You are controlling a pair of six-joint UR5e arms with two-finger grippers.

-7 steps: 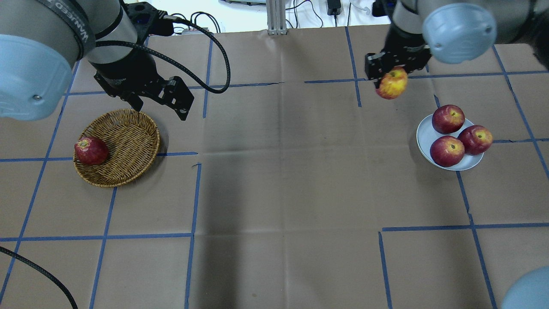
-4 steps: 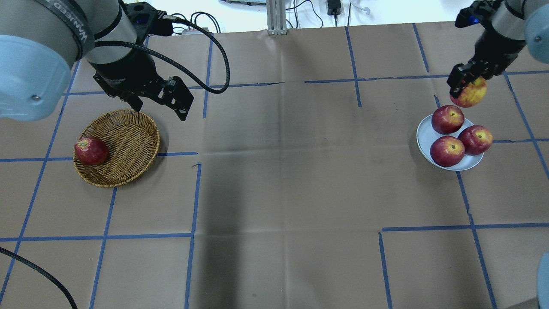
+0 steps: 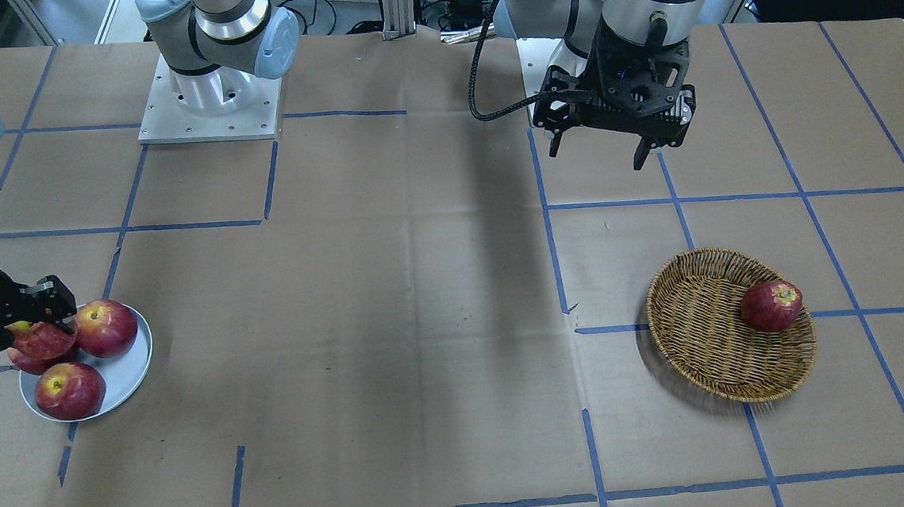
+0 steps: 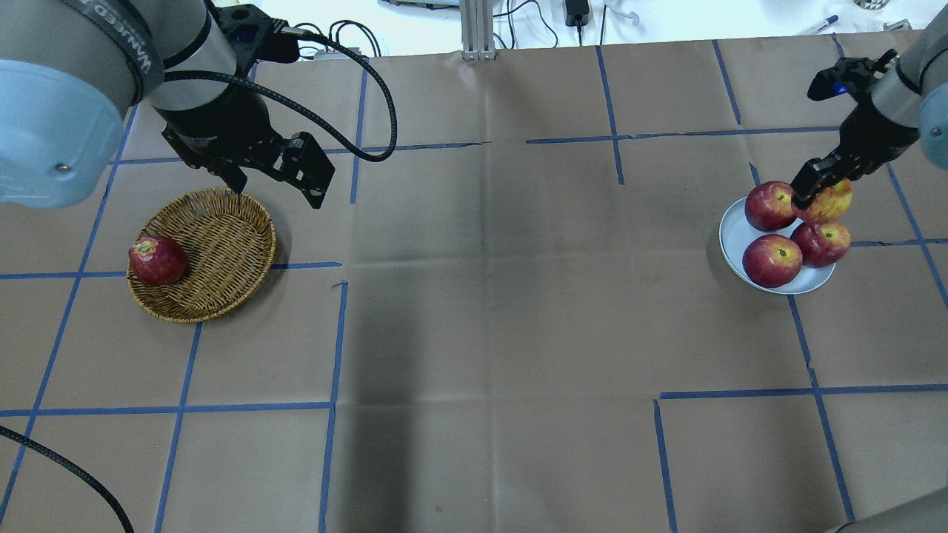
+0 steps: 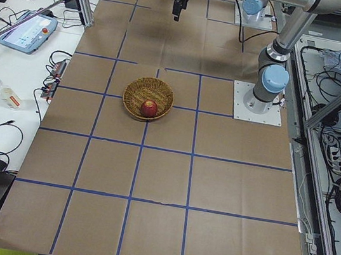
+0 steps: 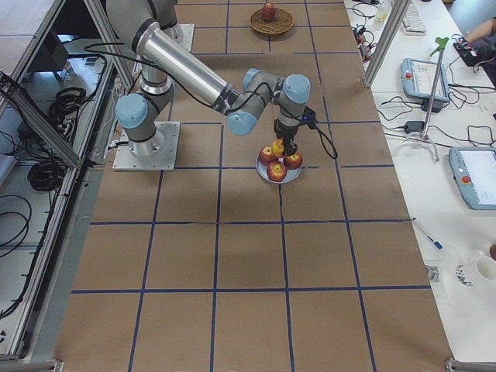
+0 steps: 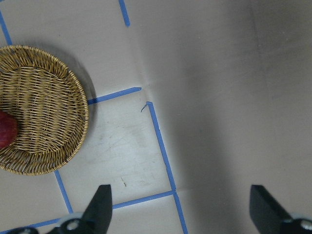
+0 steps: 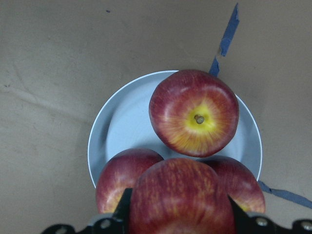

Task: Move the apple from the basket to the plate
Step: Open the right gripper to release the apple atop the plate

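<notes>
Apple (image 8: 181, 187), streaky pinkish-red with yellow near the stem, is pinched between the two fingers of the right gripper (image 8: 179, 217), one finger pressed to each flank. In the right wrist view it fills the lower middle, directly over the near side of the plate (image 8: 124, 129). It overlaps two of the darker red apples (image 8: 122, 175) that lie there, while a third (image 8: 194, 113) lies further out with its yellow stem hollow turned up. Whether the held fruit already rests on those two or hangs just above them cannot be told. From overhead the apple (image 4: 833, 200) shows at the plate's far right edge, wedged between the far dark apple (image 4: 772, 205) and the right-hand one (image 4: 820, 243); the right arm slants down to it from the upper right corner.

Across the table, well apart, the left gripper (image 4: 278, 189) hangs with its fingers spread wide and nothing between them, just beyond the far rim of the basket (image 4: 222, 244). One deep-red apple (image 4: 157, 260) lies inside the wicker against its left wall. Brown paper crossed by blue tape lines (image 4: 333, 340) covers the table (image 4: 489, 311).
</notes>
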